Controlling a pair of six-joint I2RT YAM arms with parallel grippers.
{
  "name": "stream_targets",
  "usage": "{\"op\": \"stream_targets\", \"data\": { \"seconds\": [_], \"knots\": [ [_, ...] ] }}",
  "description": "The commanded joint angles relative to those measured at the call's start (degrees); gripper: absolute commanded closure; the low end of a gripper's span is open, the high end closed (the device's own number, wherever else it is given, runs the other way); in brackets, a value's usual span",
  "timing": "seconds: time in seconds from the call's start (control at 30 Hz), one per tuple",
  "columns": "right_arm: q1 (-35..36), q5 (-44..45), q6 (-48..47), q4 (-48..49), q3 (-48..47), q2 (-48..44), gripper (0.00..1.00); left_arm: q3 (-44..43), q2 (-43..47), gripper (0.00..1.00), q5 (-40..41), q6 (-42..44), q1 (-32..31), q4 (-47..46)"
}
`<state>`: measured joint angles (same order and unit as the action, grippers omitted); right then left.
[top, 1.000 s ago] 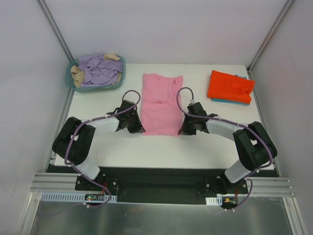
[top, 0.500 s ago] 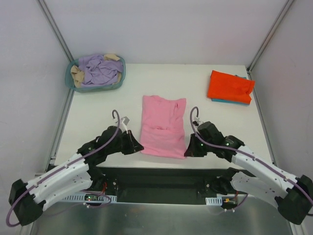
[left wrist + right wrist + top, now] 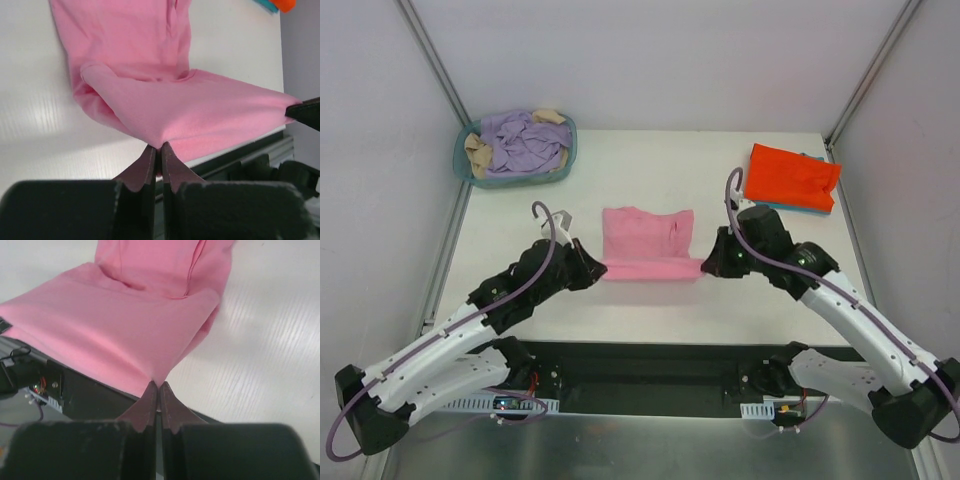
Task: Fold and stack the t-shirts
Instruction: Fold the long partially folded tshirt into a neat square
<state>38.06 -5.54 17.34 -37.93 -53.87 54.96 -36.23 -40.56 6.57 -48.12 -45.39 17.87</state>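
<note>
Two grippers, one shirt between them. My left gripper (image 3: 595,272) is pinched tight on the near-left corner of the pink t-shirt (image 3: 648,240), and my right gripper (image 3: 712,264) is clamped the same way on the near-right corner. On both wrist cams the fingers are squeezed right together, with just a thin bit of pink cloth caught at the tips.

The shirt sits about mid-table (image 3: 650,300), between the two arms. The near edge is up off the surface and pulled into a fairly straight line from one pinch to the other. From there the cloth slopes down and away. The far part, collar end, lies flat on the white tabletop. On the left wrist cam there's a soft rolled bulge where the lifted cloth meets the flat part on that side, and the right cam shows a similar curl on its side.

The other two are well apart from this one, over in the far right corner. The orange-red t-shirt (image 3: 790,176) is folded and lying on top of the teal-blue t-shirt (image 3: 790,207), with only a thin strip of the blue one poking out along the edges.

In the far left corner is the round teal basket (image 3: 463,166), with a lavender garment (image 3: 520,140) and some beige cloth (image 3: 478,150) heaped in it. Neither arm is anywhere near it.
</note>
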Motion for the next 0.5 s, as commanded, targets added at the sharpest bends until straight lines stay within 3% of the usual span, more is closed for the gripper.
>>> {"op": "stream_targets", "data": {
  "seconds": [0.0, 0.13, 0.47],
  "knots": [
    [-4.56, 7.54, -6.17, 0.31, -7.21, 7.51, 0.99, -8.06, -7.50, 1.00, 15.57, 5.83, 0.38, -0.47],
    [-7.38, 7.56, -8.98, 2.51, -13.18, 14.37, 0.99, -15.16, -18.99, 1.00, 16.82, 6.46, 5.72, -0.73],
    [-14.94, 3.70, -10.75, 6.38, -23.82, 31.16, 0.99, -26.78, -38.35, 1.00, 7.24, 12.51, 16.20, -6.26]
  ]
}}
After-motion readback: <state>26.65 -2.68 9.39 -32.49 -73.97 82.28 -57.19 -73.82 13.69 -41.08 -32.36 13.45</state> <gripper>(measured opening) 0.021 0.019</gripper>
